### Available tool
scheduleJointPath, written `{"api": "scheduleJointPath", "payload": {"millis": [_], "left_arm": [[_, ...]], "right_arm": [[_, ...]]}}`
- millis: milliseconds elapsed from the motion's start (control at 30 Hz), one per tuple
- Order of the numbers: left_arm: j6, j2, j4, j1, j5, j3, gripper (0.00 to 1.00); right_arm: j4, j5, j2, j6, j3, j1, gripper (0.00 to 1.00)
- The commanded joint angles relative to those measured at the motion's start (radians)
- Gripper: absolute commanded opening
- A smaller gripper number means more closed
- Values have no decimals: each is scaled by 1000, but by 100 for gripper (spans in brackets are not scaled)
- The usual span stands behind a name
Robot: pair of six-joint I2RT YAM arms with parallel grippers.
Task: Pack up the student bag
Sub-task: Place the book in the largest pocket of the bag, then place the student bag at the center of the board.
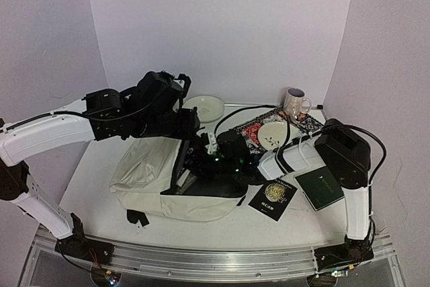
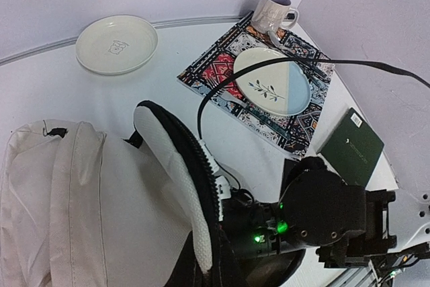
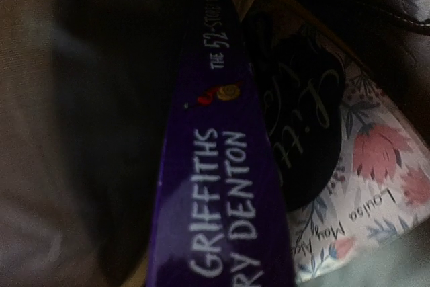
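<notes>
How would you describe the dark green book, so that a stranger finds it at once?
Start at the big cream student bag in the middle. Right of it lies a black book with a gold emblem, then the green book. It alone is plain green.

Purple book spine [image 3: 222, 186] reads "GRIFFITHS", "DENTON"; floral book [image 3: 376, 186] "Louisa May".

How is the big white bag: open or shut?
Open. The student bag has its flap standing up, and the right wrist view shows a purple book and a flowery book inside.
</notes>
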Motion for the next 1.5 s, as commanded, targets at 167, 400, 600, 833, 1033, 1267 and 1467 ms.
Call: {"api": "scheduleJointPath", "payload": {"millis": [167,400,600,833,1033,1267,1467], "left_arm": [[-33,-84,151,-11,-38,-41,0],[-46,-101,151,-10,-97,-95,0],[-45,-96,151,-4,-112,-114,0],[-58,-69,151,15,-88,-140,0],[-61,-41,154,27,-50,-148,5],[-32,-9,169,41,-9,-146,30],[-2,31,196,45,33,-146,62]], "right_arm": [[-124,117,17,-136,110,50,31],[-258,129,-69,-264,79,52,60],[-366,159,-168,-363,31,52,73],[-527,229,-267,-493,-9,50,87],[-661,333,-381,-585,-70,43,92],[-771,483,-548,-647,-176,-27,91],[-864,536,-662,-677,-251,-151,91]]}}
